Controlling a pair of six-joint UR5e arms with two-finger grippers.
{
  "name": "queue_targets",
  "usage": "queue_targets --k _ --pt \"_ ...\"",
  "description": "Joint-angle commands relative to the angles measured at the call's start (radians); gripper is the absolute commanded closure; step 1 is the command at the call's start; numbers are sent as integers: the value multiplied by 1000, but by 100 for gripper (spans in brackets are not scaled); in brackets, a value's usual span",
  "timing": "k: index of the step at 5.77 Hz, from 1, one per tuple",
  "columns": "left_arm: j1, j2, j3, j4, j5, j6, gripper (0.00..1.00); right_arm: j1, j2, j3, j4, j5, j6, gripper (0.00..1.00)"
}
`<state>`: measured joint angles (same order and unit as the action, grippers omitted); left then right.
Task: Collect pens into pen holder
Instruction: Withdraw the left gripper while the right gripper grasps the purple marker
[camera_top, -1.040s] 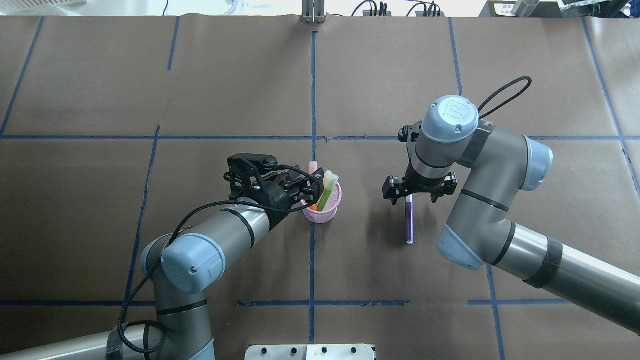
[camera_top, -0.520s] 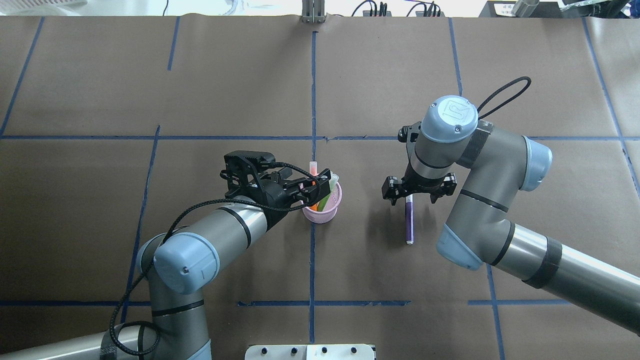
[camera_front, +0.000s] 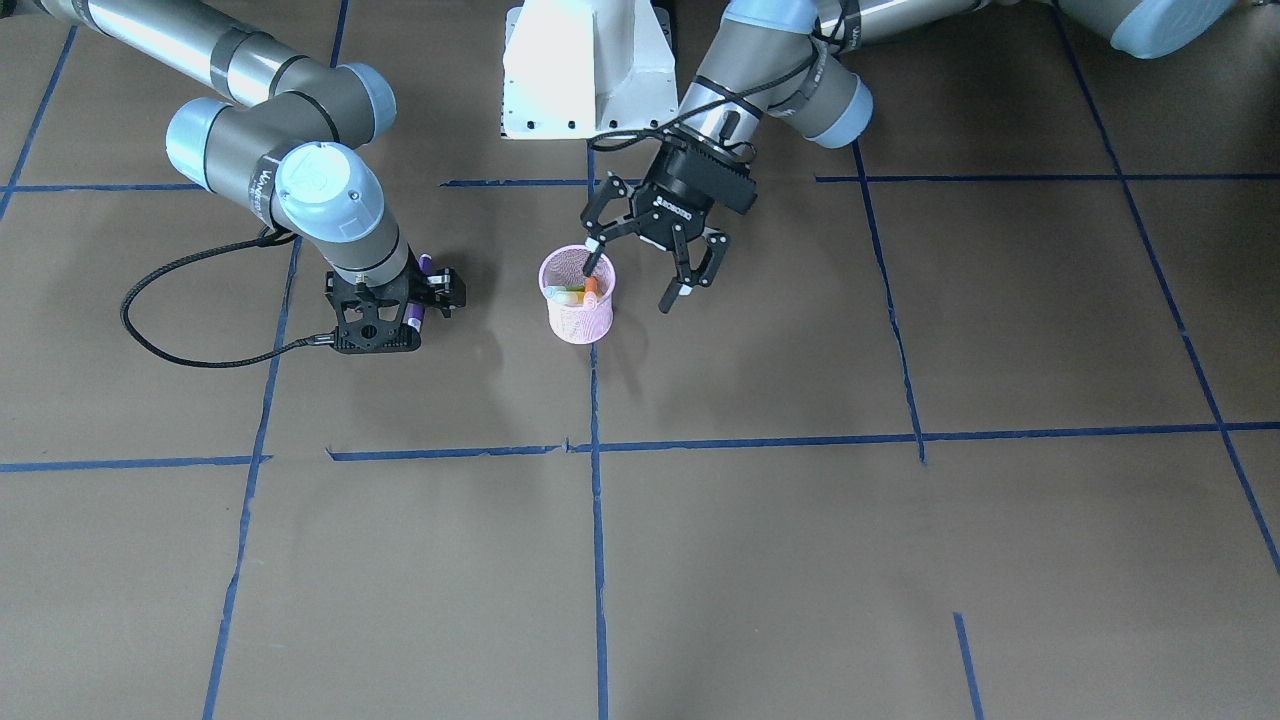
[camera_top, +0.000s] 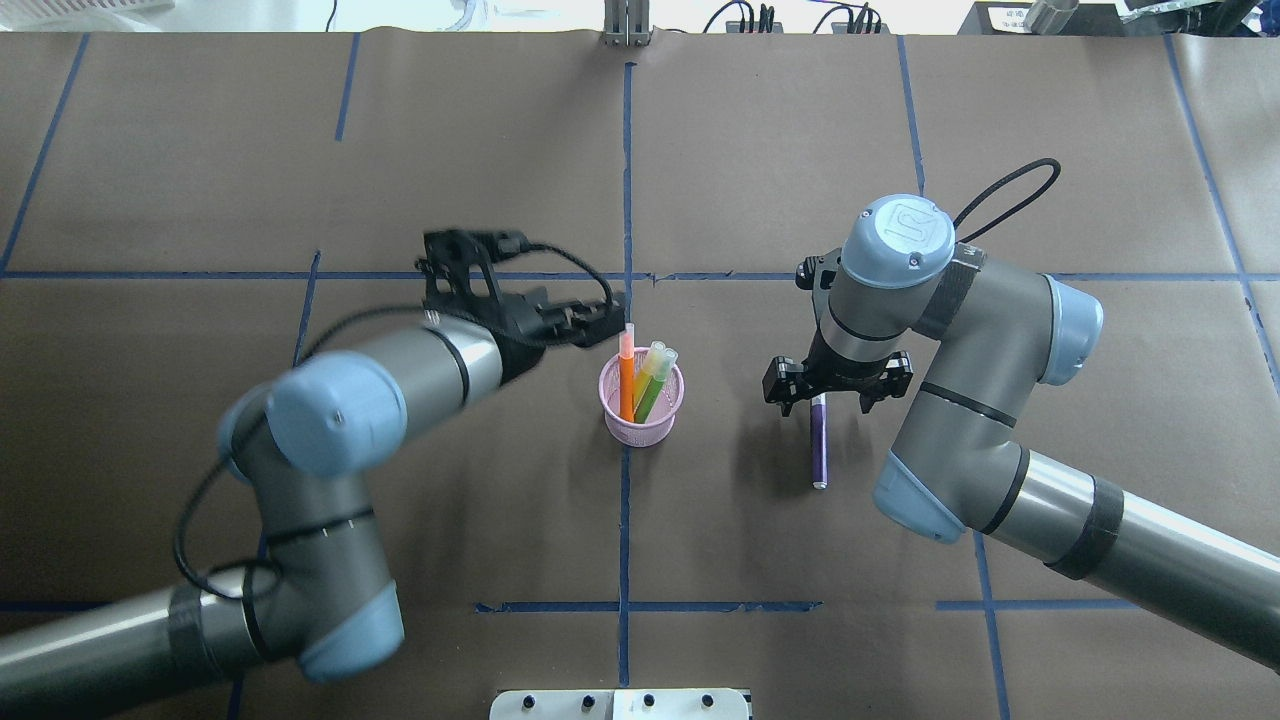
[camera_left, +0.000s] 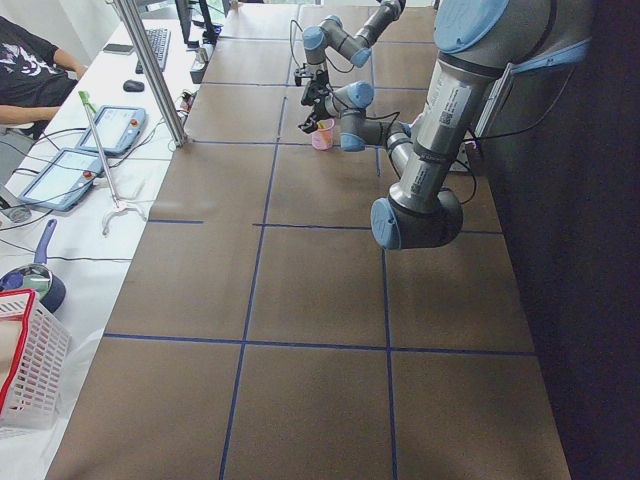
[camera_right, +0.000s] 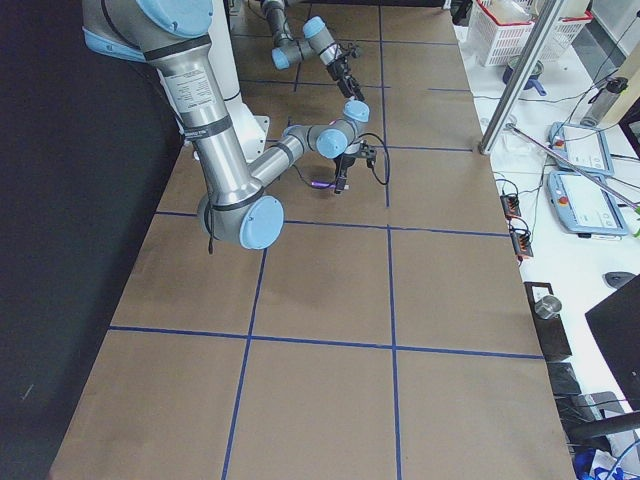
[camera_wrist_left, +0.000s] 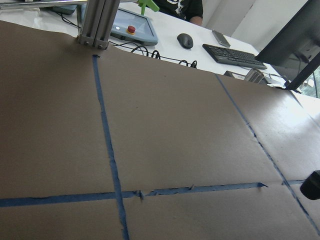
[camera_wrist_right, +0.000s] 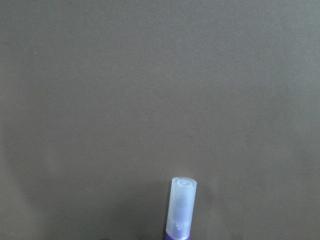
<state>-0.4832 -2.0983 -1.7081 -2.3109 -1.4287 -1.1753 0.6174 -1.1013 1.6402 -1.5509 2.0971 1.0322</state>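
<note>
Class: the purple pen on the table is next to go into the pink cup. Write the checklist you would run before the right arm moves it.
1. Small pink wire-mesh cup upright: ok.
2. Slim orange pen seated in cup: ok.
3. Left gripper open and empty: ok.
4. Slim purple pen flat on the brown paper-covered table, cap end under right gripper: ok.
5. Right gripper's hold on it: cannot tell.

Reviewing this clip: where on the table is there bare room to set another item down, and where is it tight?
Bare paper: the whole stretch past the tape line on the operators' side, and the strip between the pen holder and the purple pen. Crowded: around the holder, where the open left claw hovers, and at the pen's end under the right claw.
</note>
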Motion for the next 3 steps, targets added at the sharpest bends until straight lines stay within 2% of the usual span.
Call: queue_targets --k 1,2,3 --pt "-253 1 -13 201 -425 2 0 1 1 -6 0 1 0 10" --pt "-367 12 -7 232 -608 14 0 -1 1 -16 0 9 0 23" --pt "-464 44 -1 263 -744 76 0 -1 1 -20 0 15 0 31"
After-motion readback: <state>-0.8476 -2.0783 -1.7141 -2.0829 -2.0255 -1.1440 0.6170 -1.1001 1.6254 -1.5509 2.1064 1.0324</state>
